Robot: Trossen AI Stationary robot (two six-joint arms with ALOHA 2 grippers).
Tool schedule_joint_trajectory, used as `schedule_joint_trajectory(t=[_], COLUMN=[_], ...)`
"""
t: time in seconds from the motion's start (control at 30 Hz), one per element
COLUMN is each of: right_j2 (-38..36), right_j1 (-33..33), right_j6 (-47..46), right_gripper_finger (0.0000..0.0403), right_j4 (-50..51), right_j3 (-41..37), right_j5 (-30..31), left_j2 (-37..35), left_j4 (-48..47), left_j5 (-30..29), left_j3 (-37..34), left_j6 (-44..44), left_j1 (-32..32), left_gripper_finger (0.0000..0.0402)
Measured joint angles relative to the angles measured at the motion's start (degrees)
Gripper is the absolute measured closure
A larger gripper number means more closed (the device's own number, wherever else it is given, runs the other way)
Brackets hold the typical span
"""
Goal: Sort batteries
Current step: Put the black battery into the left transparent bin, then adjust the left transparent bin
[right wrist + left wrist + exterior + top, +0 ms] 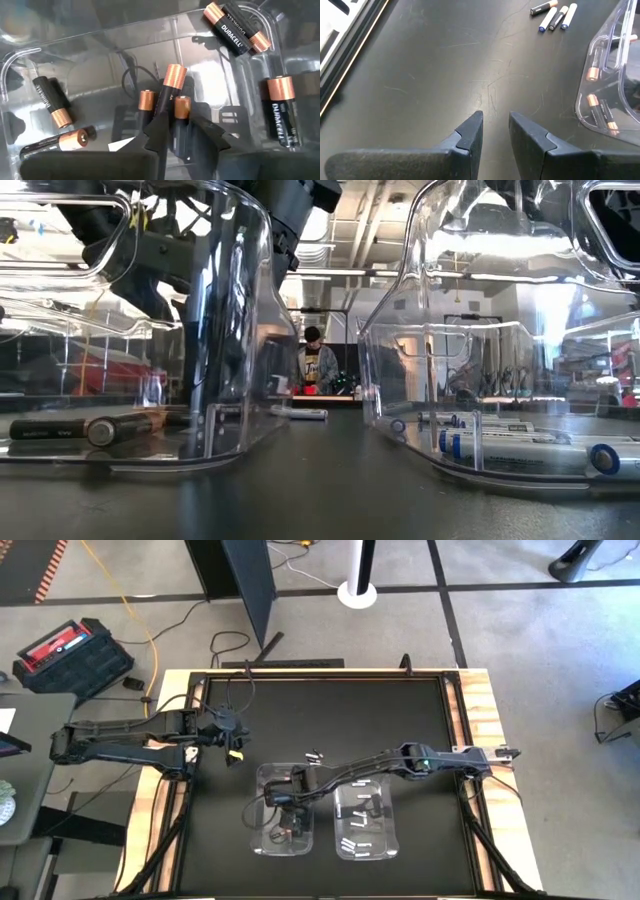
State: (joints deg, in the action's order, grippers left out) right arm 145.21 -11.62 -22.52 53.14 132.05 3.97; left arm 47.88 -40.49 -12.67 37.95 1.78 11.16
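Two clear bins stand side by side near the table's near edge. The left bin (285, 812) holds several dark copper-topped batteries (277, 110), lying on its floor. The right bin (367, 825) holds white batteries (520, 448). A few loose batteries (554, 14), white and dark, lie on the mat (315, 754) beyond the bins. My right gripper (182, 127) reaches down into the left bin (290, 798), open over the dark batteries. My left gripper (496, 120) hovers open over bare mat left of the bins (232, 745). A dark copper-topped battery shows in the gap between the two fingers, which hold nothing. Its copper end (182, 106) sticks out beyond the fingertips. The fingers come from above into the left bin. I cannot tell whether the battery touches the bin's floor.
The black mat is framed by a raised rail and wooden edges (478, 700). Bare mat lies on the far half of the table (340, 710). A person (315, 365) sits in the room far behind the table. Cables hang by the left arm (225, 705).
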Motion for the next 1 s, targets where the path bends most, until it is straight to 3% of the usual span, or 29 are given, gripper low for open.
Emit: schedule_joint_trajectory(t=[0.27, 0.43, 0.7, 1.0], right_j2=[-0.08, -5.34, -17.53, -26.46], right_j1=[-0.28, -0.06, 0.53, 1.54], right_j6=[-0.13, -0.59, -5.00, -7.89], right_gripper_finger=[0.0218, 0.0190, 0.0195, 0.0232], right_j4=[1.98, 2.15, 8.84, 35.66], right_j3=[2.98, 2.47, 2.58, 2.58], right_j5=[-2.49, -5.49, -5.19, 8.24], left_j2=[0.00, 0.00, 0.00, 0.00], left_j4=[0.11, 0.09, 0.58, 0.41], left_j5=[0.02, 0.02, 0.02, 0.02], left_j3=[0.00, 0.00, 0.00, 0.00], left_j6=[1.72, 2.47, 2.54, 2.54], left_j1=[0.00, 0.00, 0.00, 0.00], left_gripper_finger=[0.0310, 0.0310, 0.0310, 0.0310])
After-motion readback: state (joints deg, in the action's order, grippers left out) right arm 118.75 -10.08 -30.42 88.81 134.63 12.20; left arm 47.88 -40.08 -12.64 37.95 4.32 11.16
